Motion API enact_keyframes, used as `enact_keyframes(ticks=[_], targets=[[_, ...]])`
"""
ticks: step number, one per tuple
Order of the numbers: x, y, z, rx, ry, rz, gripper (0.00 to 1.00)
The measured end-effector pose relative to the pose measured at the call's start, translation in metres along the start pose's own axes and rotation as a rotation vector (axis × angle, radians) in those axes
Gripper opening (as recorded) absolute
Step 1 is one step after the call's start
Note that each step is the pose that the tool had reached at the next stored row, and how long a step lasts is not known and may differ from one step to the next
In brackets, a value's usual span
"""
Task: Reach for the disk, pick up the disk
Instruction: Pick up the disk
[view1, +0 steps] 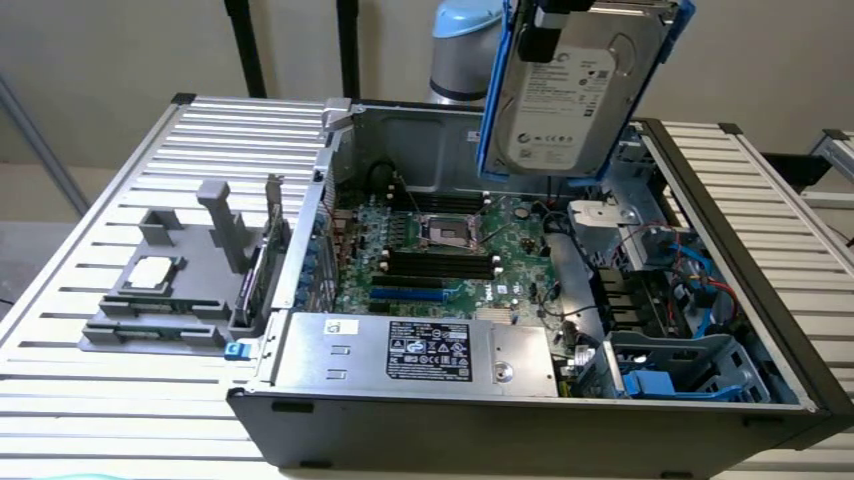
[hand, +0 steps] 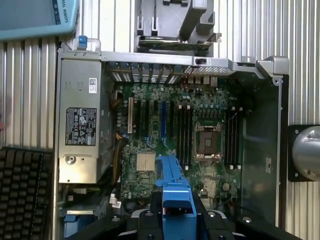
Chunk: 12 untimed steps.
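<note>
Pincer (hand: 175, 220) is clamped on the disk (view1: 574, 90), holding it upright in the air above the open computer case (view1: 667, 420), up around 12 o'clock

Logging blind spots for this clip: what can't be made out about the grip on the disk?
- Gripper: in the exterior view, the disk runs past the top edge, cutting off most of the gripper.
- Disk in the wrist view: seen edge-on as a blue carrier; its label faces away.
- Label print in the exterior view: too small to read.
</note>
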<state>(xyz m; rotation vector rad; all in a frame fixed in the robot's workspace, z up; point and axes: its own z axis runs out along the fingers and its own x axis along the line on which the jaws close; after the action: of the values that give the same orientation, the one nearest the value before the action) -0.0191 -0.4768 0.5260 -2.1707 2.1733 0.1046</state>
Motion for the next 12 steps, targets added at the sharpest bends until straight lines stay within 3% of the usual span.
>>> enact_keyframes(ticks=[12], targets=[[0.029,-0.0322,-0.0018,-0.0004,-0.0001,0.0,0.33]])
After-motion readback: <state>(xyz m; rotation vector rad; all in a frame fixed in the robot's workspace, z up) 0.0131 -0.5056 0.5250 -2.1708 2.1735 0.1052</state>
